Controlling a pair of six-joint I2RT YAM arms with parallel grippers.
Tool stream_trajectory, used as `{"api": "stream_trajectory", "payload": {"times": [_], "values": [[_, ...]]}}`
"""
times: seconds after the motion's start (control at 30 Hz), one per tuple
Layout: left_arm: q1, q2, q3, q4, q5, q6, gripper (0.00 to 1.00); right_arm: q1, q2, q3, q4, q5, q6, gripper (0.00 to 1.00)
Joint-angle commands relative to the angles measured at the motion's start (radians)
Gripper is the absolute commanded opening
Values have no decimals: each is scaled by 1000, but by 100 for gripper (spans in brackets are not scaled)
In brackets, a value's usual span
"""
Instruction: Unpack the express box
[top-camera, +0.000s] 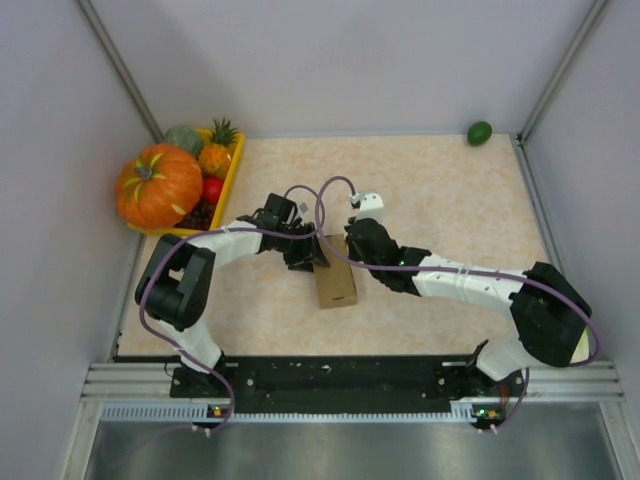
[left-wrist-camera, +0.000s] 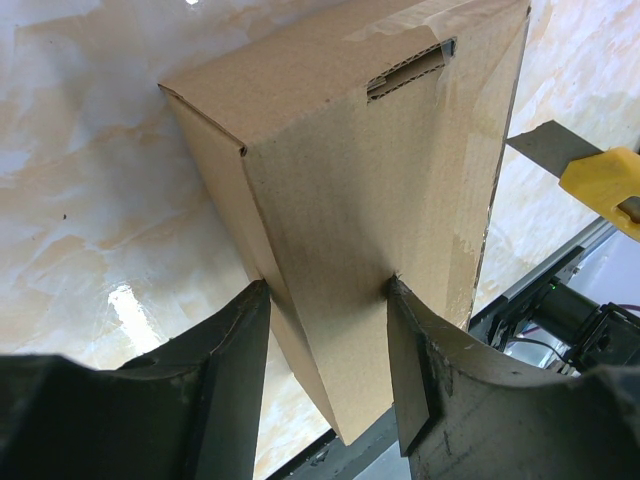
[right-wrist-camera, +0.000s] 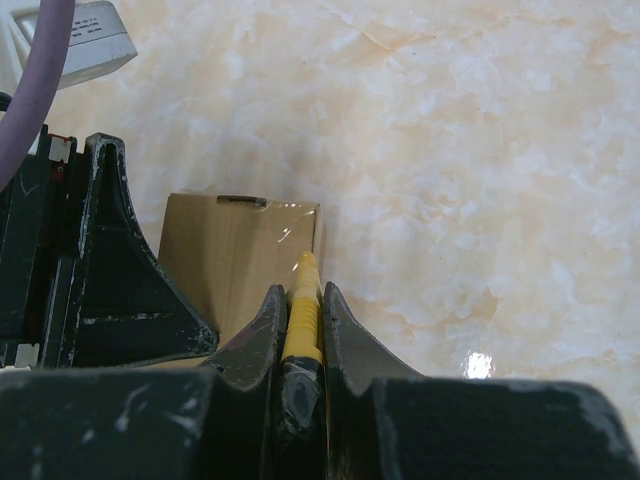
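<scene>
Left end effector (left-wrist-camera: 325, 290) is clamped on the box (left-wrist-camera: 370, 180) — both fingers (left-wrist-camera: 235, 370) sit flat against its long sides, with cardboard filling the whole gap between them. From the overhead camera, that same brown box (top-camera: 335, 285) lies on the worktop (top-camera: 450, 200) about midway between the two arms. Its long axis runs toward the near edge, and its far end is tucked under the two wrists.

Right end effector (right-wrist-camera: 303, 300) is squeezed almost closed on a yellow knife (right-wrist-camera: 303, 295), handle pinched between the fingers and tip pointing away from the wrist. The tip sits over the right-hand edge of the box top, right by a strip of clear tape (right-wrist-camera: 285, 225). In the left wrist view the knife's yellow body and grey blade come in from the right, level with the upper part of the box. Can't tell whether the blade is actually touching the cardboard or just beside it.

That view also shows the tape running along the box seam, plus a small ragged slot in the cardboard near the far end.

Off in the far left corner there's a yellow tray (top-camera: 235, 170) of fruit with a big orange pumpkin (top-camera: 158, 186) — well apart from the box. A small green fruit (top-camera: 479, 132) sits alone at the far right.
</scene>
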Motion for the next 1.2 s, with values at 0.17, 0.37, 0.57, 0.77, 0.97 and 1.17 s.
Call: {"api": "stream_trajectory", "payload": {"times": [0.17,0.37,0.57,0.77,0.97,1.17], "values": [[3,42,-30,-26,-82,34,20,10,-36,42,17,39,-22,0],[5,42,-28,-27,-81,33,20,10,-19,43,15,16,-13,0],[5,44,-28,-26,-79,33,20,10,-19,46,12,11,-8,0],[3,42,-28,-24,-81,33,20,10,-11,53,4,8,1,0],[5,44,-28,-26,-82,31,20,10,-19,63,-23,16,26,0],[5,42,-28,-24,-82,31,19,10,-40,79,-36,20,27,0]]}}
